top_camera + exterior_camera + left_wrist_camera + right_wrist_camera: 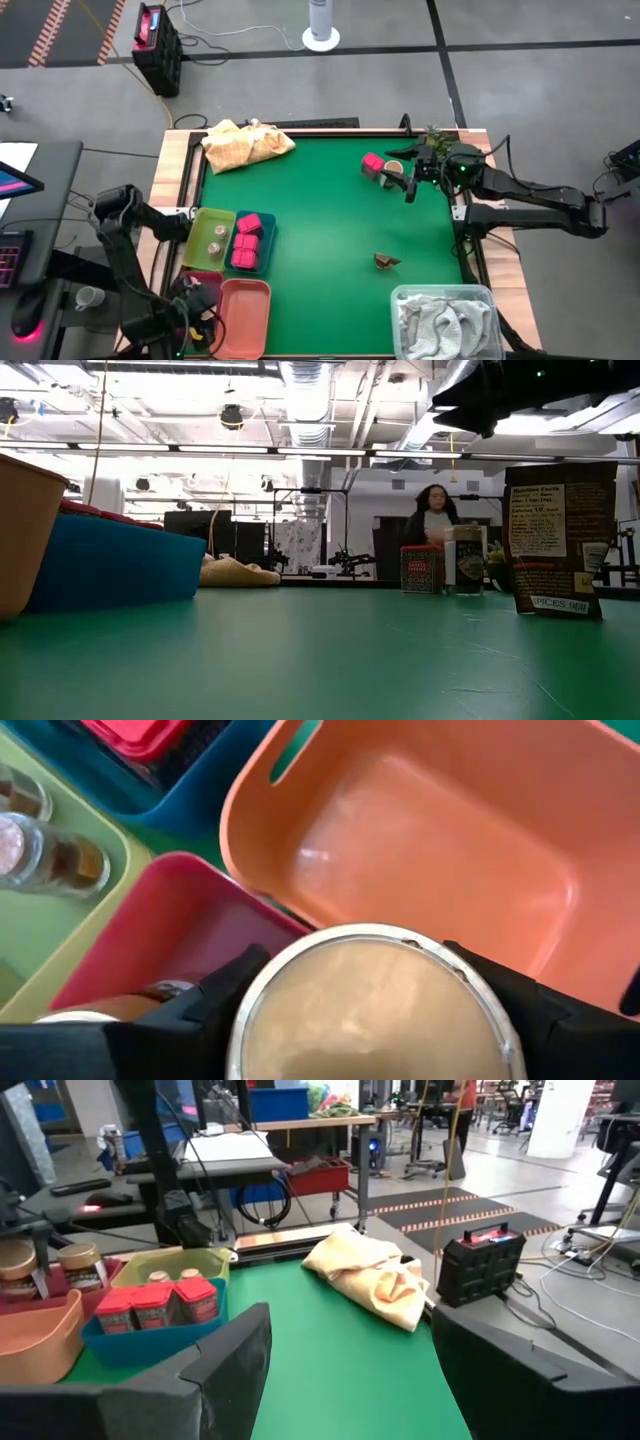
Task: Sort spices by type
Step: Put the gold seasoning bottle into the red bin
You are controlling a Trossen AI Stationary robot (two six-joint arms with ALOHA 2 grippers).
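Two wrist views fill gaps the high view leaves: the left gripper point(365, 1020) clamps a tan-lidded jar point(370, 1005) over the dark red bin point(150, 935) beside the orange bin point(430, 850) — from above, that grip is hidden. The right gripper point(409, 184) hovers with fingers apart at the counter's point(320, 220) far-right corner — just beside a pink-red packet point(373, 165).

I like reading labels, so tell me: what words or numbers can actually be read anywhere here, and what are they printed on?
"SPICES": on a pale strip at the foot of the dark brown packet, low view.
"Nutrition Facts" and "10": in the packet's pale facts panel; most other lines are too small to read.
Red spice box: print blurred, unreadable.
Little else is legible.
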